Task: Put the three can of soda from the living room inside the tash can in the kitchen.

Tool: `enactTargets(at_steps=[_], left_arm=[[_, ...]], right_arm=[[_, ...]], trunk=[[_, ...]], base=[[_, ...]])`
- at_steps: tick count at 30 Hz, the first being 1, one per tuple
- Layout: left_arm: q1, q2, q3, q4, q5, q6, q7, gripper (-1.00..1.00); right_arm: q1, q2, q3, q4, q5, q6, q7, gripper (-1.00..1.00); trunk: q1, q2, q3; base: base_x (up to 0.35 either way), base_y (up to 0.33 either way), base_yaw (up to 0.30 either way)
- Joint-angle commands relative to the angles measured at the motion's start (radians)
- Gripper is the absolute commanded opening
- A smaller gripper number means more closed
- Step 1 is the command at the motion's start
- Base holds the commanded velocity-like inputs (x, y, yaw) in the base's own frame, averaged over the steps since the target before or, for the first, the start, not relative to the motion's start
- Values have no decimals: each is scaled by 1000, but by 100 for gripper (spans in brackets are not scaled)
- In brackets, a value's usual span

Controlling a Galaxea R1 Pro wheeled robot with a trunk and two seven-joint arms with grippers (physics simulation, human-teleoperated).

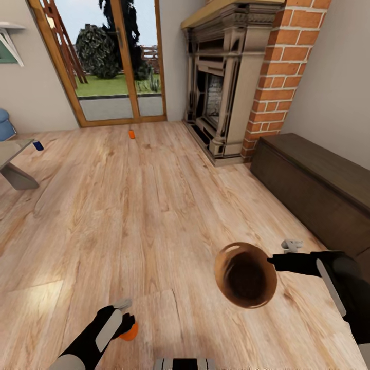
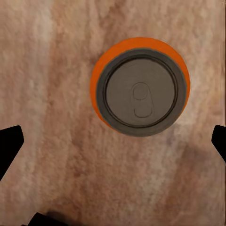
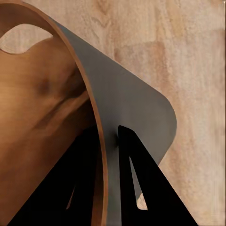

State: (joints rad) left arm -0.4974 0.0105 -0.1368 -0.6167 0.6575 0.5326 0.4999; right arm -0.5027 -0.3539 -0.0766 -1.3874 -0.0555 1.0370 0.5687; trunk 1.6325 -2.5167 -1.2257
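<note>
Gripping the rim of the trash can [image 1: 245,275], the right gripper [image 1: 271,262] holds the bin off the light wood floor [image 1: 154,205] at the robot's right front. In the right wrist view one finger [image 3: 61,188] sits inside against the brown-copper inner wall and the other lies against the grey outer wall, so the jaws are clamped on the wall of the trash can [image 3: 136,108]. The bin's open mouth faces up toward the head camera.

At the lower left, the left gripper [image 1: 126,313] hangs over an orange soda can [image 1: 129,331] standing upright on the floor. The left wrist view looks straight down on the grey top of this orange soda can [image 2: 140,87]; the two dark fingertips [image 2: 9,146] stand wide apart at the picture's edges, well clear of the can, so the gripper is open and holds nothing.

A second orange can [image 1: 132,133] stands on the floor far ahead, near the wood-framed glass doors [image 1: 110,56]. The dark blue can [image 1: 38,146] lies farther left, just beside a low table [image 1: 13,159]. A brick-sided fireplace [image 1: 231,82] and a dark wooden bench [image 1: 313,185] line the right wall.
</note>
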Motion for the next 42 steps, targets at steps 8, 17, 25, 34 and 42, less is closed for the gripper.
enactTargets(at_steps=[8,17,25,34,42], left_arm=[[-42,2,1,-5,-1,0,-20,100],[-80,14,2,-5,-2,0,-36,100],[-81,17,2,-5,-2,0,-37,100],[-81,14,0,-5,1,0,-38,100],[-84,13,0,-5,1,0,-38,100]], right_arm=[[2,-7,0,-26,-44,10,5,-100],[3,-7,0,-39,-44,10,5,-100],[3,-8,-1,-40,-45,10,5,-100],[4,-8,-1,-53,-46,10,5,-100],[23,-8,-2,-88,-46,10,5,-100]], trunk=[[3,-2,-31],[8,-4,-66],[11,-6,-97],[15,-8,-132],[18,-9,-155]], base=[[0,0,0],[0,0,0],[0,0,0],[0,0,0],[0,0,0]])
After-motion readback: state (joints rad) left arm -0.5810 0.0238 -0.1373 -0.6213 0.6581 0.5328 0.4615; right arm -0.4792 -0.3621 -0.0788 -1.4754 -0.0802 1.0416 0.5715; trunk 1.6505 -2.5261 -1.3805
